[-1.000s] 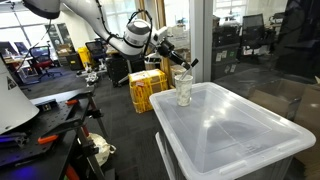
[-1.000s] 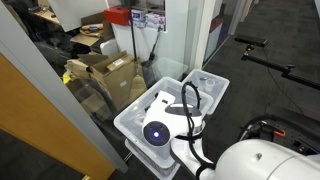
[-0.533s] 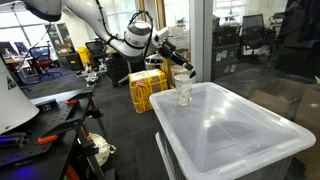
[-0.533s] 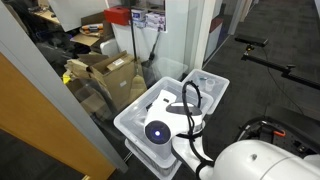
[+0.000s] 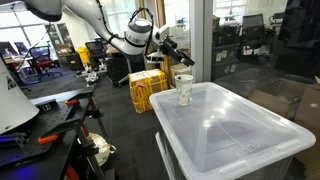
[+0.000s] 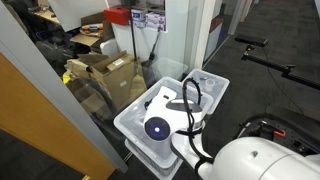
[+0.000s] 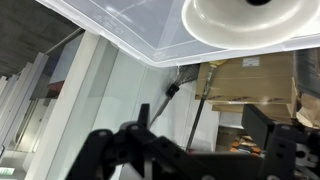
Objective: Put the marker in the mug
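Note:
The whitish mug (image 5: 184,88) stands upright near a corner of a clear plastic bin lid (image 5: 232,128). My gripper (image 5: 175,55) hangs just above and beside the mug, at the end of the white arm. In the wrist view the mug (image 7: 245,22) fills the top right. A dark end inside its mouth at the frame edge looks like the marker (image 7: 258,3). My gripper (image 7: 185,140) is open there, its two black fingers (image 7: 268,130) far apart with nothing between them. In the exterior view from behind the arm, its white body hides mug and marker.
A yellow crate (image 5: 146,88) sits on the floor beside the bin. A glass wall (image 5: 202,40) rises right behind the mug. Cardboard boxes (image 6: 105,70) lie beyond the glass. Office chairs and a cluttered bench (image 5: 50,105) stand on the far side.
The jaws have gone from shut to wide open. The marker, held slanting over the mug before, has left the fingers. The gripper has risen slightly.

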Action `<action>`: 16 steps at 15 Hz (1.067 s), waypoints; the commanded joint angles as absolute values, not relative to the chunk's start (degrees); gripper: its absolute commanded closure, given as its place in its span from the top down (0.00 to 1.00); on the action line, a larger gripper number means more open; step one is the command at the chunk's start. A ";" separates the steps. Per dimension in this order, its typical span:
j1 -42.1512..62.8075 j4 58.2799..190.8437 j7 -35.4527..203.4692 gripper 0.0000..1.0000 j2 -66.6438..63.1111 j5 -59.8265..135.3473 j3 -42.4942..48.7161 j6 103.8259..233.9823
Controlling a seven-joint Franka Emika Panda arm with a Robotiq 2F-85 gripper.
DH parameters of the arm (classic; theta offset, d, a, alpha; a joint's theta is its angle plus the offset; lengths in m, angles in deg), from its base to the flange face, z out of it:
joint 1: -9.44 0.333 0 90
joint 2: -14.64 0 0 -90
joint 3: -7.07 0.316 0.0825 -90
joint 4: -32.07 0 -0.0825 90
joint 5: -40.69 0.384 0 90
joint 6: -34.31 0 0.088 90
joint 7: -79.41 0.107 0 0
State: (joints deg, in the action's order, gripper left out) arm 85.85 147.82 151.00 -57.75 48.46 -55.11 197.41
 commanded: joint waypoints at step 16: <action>87.54 160.44 151.08 1.00 -52.23 54.54 -59.60 212.36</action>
State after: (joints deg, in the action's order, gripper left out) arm 86.62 156.12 152.95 -56.09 52.94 -59.09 208.02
